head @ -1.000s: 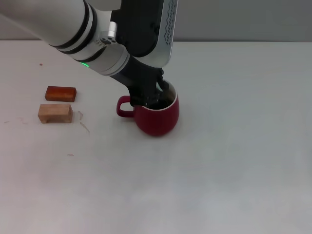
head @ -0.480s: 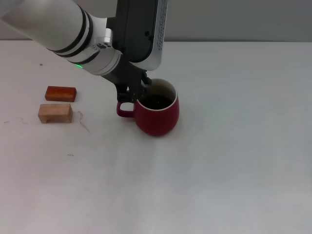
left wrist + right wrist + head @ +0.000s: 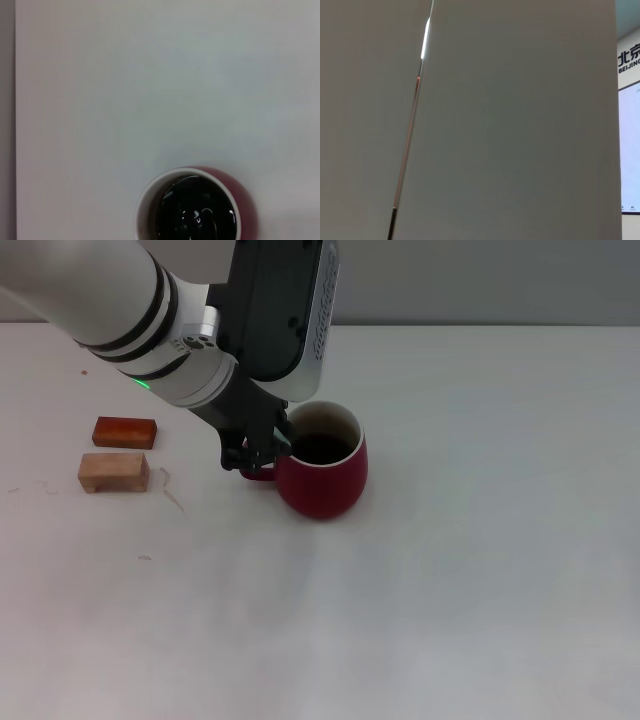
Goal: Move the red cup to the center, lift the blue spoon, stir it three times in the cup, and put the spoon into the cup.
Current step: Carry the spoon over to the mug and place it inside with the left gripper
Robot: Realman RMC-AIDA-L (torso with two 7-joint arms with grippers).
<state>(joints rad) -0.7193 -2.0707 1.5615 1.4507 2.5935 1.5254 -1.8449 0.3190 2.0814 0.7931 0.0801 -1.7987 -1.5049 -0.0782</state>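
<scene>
The left gripper (image 3: 255, 452) hangs just above the loop handle of the red cup (image 3: 322, 472), at the cup's left side; I cannot tell how its jaws stand, but something thin is in its hold. Judging from this, the step is moving sideways and slightly down, from the rim to the handle, while the cup keeps its place. The cup stands upright mid-surface (image 3: 480, 570), mouth up, handle pointing left. The blue spoon is not discernible. Farther left lie two small blocks (image 3: 115, 471).
</scene>
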